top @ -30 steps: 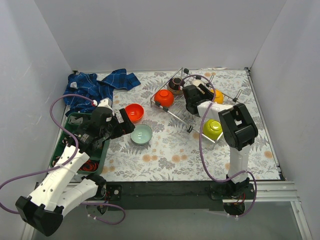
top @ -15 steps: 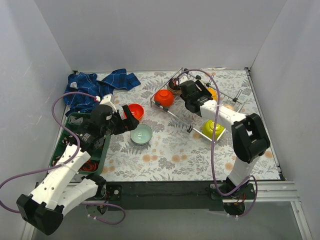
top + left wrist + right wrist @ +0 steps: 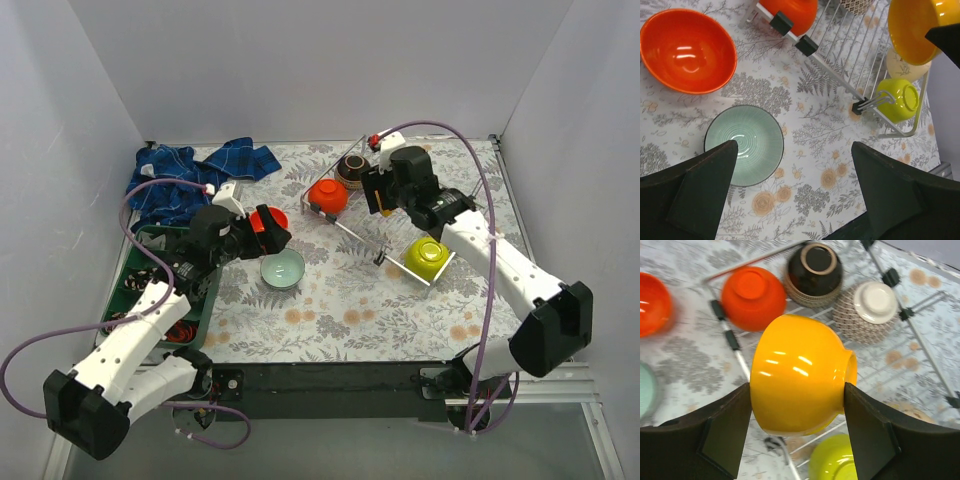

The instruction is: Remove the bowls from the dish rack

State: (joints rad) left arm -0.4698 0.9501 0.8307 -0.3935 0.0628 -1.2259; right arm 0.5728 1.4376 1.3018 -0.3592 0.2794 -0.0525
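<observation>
Right gripper [image 3: 797, 410] had both fingers clamped on the yellow-orange bowl [image 3: 797, 372], one pad at its rim, the other at its base. The bowl was tipped on its side and hung clear above the dish rack [image 3: 832, 77], not touching the wires.

Inside the rack, all upside down:
- red-orange bowl [image 3: 752, 297] at the rack's left corner
- dark brown bowl [image 3: 815, 270] just beside it, at the far edge
- white-brown patterned bowl [image 3: 867, 310] next to the brown one, touching or nearly so; couldn't tell which

The beige bowl [image 3: 905, 64] sat in the rack to the right of the lifted yellow-orange one. The lime green bowl [image 3: 427, 257] was tilted at the rack's near end.

Out of the rack, upright on the table [image 3: 340, 300]:
- second red-orange bowl [image 3: 687, 50], left of the rack
- pale mint bowl [image 3: 744, 145], left of the rack and nearer the arm bases, close to the second red-orange bowl but apart from it

Left gripper [image 3: 792, 150] had its fingers spread wide with nothing between them. It hovered left of the rack, above the mint bowl's edge.

The blue cloth [image 3: 200, 170] and green tray [image 3: 130, 290] lay well left of the rack.
</observation>
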